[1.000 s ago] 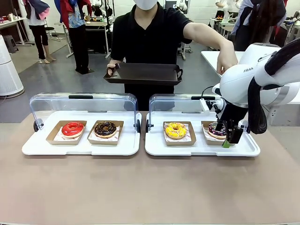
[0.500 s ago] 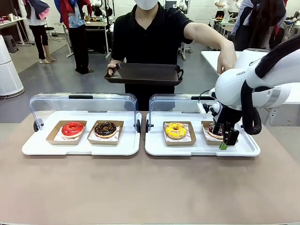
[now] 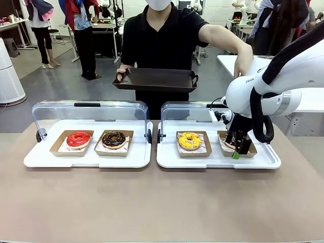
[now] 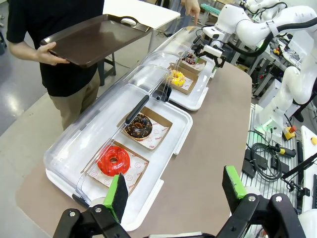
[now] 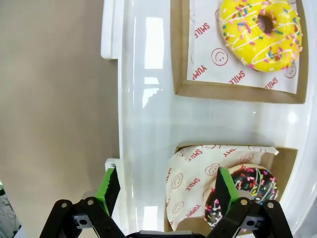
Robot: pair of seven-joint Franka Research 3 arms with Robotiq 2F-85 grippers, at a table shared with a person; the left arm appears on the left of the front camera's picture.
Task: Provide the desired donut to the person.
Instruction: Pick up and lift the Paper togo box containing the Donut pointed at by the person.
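Right gripper (image 5: 166, 183) is held open, offset toward the near side of the dark sprinkled donut (image 5: 247, 187). The donut sits in its paper box (image 5: 286, 161) at the right end of the right white tray (image 3: 217, 161). Left gripper (image 4: 176, 191) is open, nothing held. Risk: if closed from here, liner paper (image 5: 190, 178) or the box edge may be pinched, or the icing crushed.

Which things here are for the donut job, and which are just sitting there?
For the job, it seems: the person, the serving tray they hold, the right gripper, open at the dark sprinkled donut.
Just sitting there: red donut, chocolate donut, yellow donut, left gripper, open.
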